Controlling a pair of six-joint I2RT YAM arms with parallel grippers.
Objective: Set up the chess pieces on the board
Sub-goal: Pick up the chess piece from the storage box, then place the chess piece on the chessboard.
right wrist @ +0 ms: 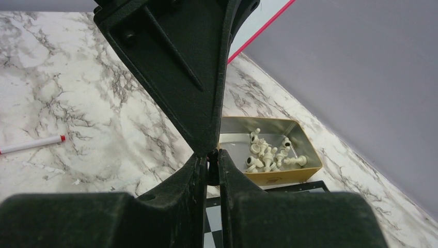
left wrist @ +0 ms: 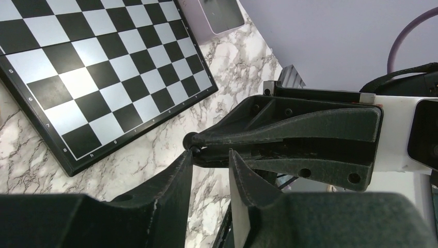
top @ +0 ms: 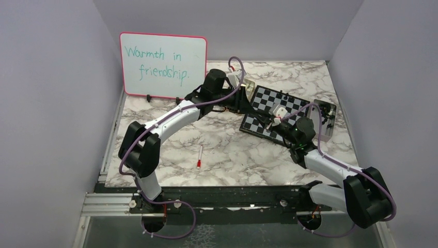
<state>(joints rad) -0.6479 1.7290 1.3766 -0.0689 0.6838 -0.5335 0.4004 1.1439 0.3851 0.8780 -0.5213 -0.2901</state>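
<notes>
The board (top: 286, 103) lies at the back right of the table with a few black pieces along its back edge; it also fills the upper left of the left wrist view (left wrist: 103, 77). My right gripper (right wrist: 209, 157) is shut on a small black chess piece (right wrist: 213, 169) above the left part of the board. In the left wrist view that piece (left wrist: 189, 140) shows at the right gripper's tip. My left gripper (left wrist: 210, 154) is open, its fingertips right against the right gripper's tip. Cream chess pieces (right wrist: 266, 154) lie in a gold tin (right wrist: 281, 176).
A pink-framed whiteboard (top: 163, 64) stands at the back left. A red-capped marker (top: 200, 156) lies on the marble table between the arms. A second open tin (top: 325, 116) sits just right of the board. Purple walls close in on three sides.
</notes>
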